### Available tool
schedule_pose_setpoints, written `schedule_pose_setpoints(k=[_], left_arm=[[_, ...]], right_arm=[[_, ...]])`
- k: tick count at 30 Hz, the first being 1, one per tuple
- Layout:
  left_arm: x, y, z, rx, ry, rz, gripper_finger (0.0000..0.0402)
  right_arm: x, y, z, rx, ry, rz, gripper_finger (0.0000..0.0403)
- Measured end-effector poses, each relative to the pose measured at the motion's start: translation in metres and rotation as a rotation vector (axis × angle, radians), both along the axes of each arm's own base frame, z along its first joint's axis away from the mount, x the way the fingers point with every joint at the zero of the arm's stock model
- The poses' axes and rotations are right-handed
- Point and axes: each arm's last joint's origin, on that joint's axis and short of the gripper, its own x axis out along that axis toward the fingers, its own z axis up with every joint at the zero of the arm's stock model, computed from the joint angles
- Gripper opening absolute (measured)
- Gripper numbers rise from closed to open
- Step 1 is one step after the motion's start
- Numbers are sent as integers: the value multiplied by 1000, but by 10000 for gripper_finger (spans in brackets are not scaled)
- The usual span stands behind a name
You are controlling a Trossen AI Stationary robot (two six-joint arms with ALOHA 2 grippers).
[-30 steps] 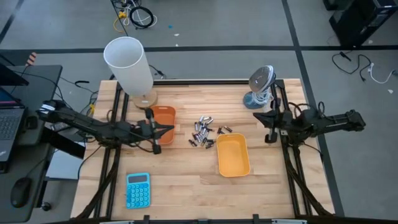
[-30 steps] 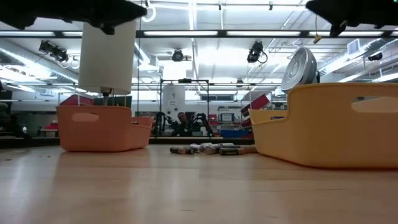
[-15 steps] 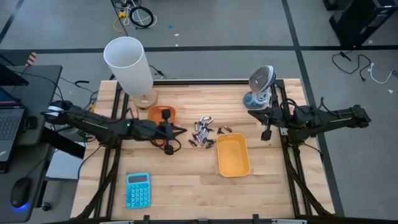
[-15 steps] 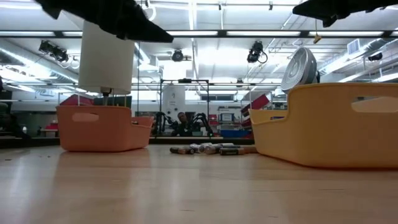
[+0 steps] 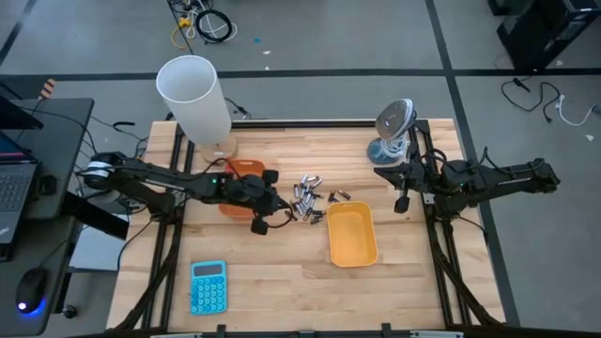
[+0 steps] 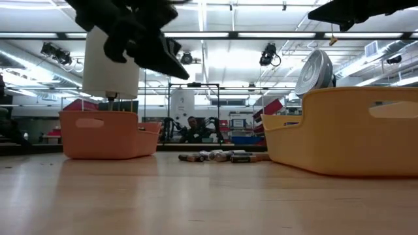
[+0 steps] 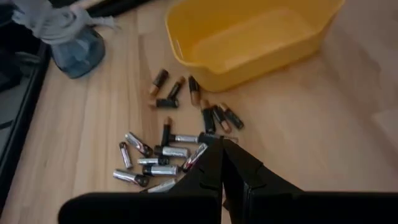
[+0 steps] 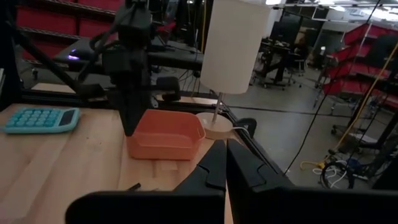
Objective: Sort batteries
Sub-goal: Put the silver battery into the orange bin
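You are looking at a pale planked wooden tabletop (image 5: 272,272) with the batteries (image 5: 310,198) scattered near its middle: small smooth cylinders, some silvery, some dark with copper-coloured ends, lying flat at all angles between the two trays. The orange tray (image 5: 246,176) sits toward the far left edge, a matte plastic rectangle with rounded corners; the yellow tray (image 5: 352,235) lies just right of the pile, same shape, its hollow bare.

Your left gripper (image 5: 284,207) hangs at the left side of the pile, its dark fingers pressed together and holding nothing. Your right gripper (image 5: 404,200) waits by the right edge, fingers likewise pressed together, well apart from the cells.

The left wrist view gives you what the overhead cannot: individual cells, their metal sheen and banded ends, and three lying near the yellow tray's wall. The low view shows the pile as a thin row on the wood, with a tall white cylindrical lampshade (image 6: 112,64) behind the orange tray. The right wrist view alone shows the blue calculator (image 8: 40,119) from the side.
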Motion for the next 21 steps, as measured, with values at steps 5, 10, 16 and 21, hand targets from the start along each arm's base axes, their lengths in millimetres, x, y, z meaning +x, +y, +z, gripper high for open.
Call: schedule_pose_setpoints(k=[5, 10, 16, 21], left_arm=[[7, 2, -12, 28, 33, -11, 8], [18, 2, -29, 44, 55, -21, 8], [27, 3, -46, 83, 73, 17, 8], [31, 5, -49, 114, 56, 57, 8]], right_arm=[[0, 0, -1, 9, 8, -1, 0], [0, 0, -1, 9, 10, -1, 0], [0, 0, -1, 9, 11, -1, 0], [0, -1, -1, 8, 13, -8, 0]])
